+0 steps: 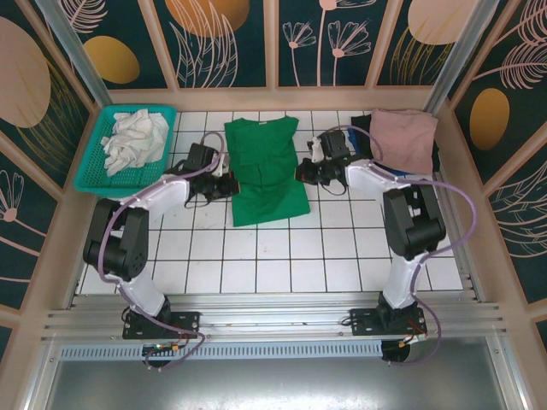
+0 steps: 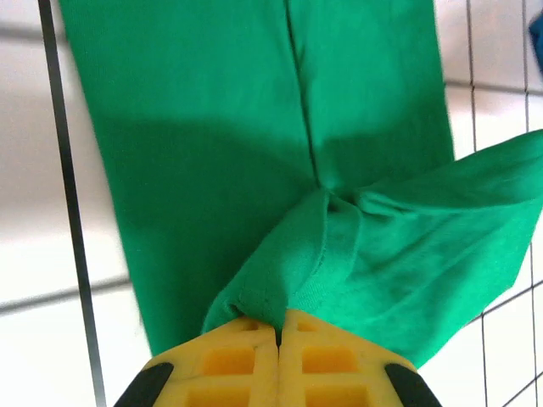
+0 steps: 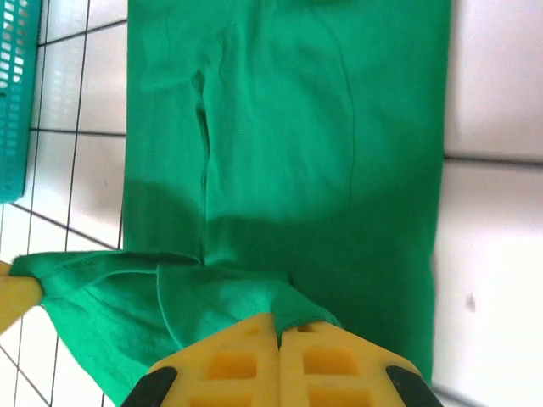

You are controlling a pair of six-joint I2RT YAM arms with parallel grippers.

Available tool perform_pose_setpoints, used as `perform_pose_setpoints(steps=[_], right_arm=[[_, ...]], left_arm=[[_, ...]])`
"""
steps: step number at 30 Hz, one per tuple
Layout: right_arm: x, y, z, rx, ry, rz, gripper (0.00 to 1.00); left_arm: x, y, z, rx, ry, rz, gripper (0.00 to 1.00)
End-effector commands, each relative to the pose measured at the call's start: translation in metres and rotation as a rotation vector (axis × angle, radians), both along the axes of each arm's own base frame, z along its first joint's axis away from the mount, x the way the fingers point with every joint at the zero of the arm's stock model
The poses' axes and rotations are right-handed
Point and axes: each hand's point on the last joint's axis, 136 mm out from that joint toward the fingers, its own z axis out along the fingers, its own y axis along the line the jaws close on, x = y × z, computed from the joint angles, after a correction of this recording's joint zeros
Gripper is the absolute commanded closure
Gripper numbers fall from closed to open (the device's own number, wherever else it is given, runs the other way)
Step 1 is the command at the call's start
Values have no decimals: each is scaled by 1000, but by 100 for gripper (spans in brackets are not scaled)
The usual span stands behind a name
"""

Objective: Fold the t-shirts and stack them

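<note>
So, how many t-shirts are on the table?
2 clearly: the green t-shirt mid-table and the folded pink t-shirt at far right; dark cloth beneath it may be more shirts.

- The white tiled tabletop [image 1: 256, 256], ruled with dark grid lines, carries everything.
- A bright green short-sleeved cloth t-shirt [image 1: 265, 175] lies spread over its far middle tiles.
- A teal plastic mesh basket [image 1: 120, 177] sits at the far left corner.
- A folded dusty pink cloth t-shirt [image 1: 403, 137] rests at the far right, overlapping a black cloth [image 1: 360, 123].
</note>
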Motion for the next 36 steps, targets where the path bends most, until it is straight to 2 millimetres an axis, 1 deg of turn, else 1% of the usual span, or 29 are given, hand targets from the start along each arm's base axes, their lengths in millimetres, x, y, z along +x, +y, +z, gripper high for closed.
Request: perform_pose_setpoints(steps=[1,5,10,13,14,15,16,18,19,20,21,22,23,24,25,27,28,30,31,33,34,36], right_arm=[[18,2,0,10,-17,33,100],[34,2,-10,23,3,28,100],[51,-2,-19,49,16,16,100],[62,-2,-27,54,27,19,100],[65,-2,-31,59,35,21,97],[67,-3,-34,60,41,20,94],[70,-7,-39,53,52,11,94],[77,-18,-42,33,59,-20,90],[80,-25,-41,25,57,-41,86],[84,-33,-37,23,46,-61,77],[86,-38,-32,23,37,-76,67],[89,-43,-26,23,23,-90,61],[91,-46,-20,17,8,-102,57],[91,-49,-17,8,-2,-109,55],[92,-52,-11,-5,-18,-117,55],[86,-55,-2,-26,-39,-134,55],[80,-55,1,-36,-51,-140,55],[62,-47,7,-37,-75,-128,58],[51,-40,7,-37,-83,-113,58],[32,-24,3,-34,-87,-81,59],[23,-12,-1,-21,-77,-53,59],[15,9,-12,-11,-58,-1,60]], left_arm=[[16,1,-2,7,-16,-36,100],[27,6,-21,-23,24,-30,100],[42,16,-36,-22,50,-6,100],[53,16,-43,-24,62,-3,100],[55,13,-45,-37,62,-11,94],[57,10,-45,-48,60,-19,92],[59,10,-47,-47,63,-18,93],[63,15,-49,-29,64,-8,93],[66,18,-48,-27,58,2,93],[68,20,-46,-32,57,10,93],[70,23,-45,-34,57,17,90],[71,26,-45,-30,61,25,84],[73,30,-44,-24,61,37,78],[75,32,-43,-22,60,43,78],[76,34,-40,-21,52,51,77],[77,37,-34,-16,40,64,75],[78,38,-28,-11,26,67,75],[78,43,-16,11,-4,86,72],[78,46,-10,21,-20,97,68],[77,52,-1,43,-43,126,67],[75,52,3,40,-52,132,66],[67,44,7,47,-62,124,66]])
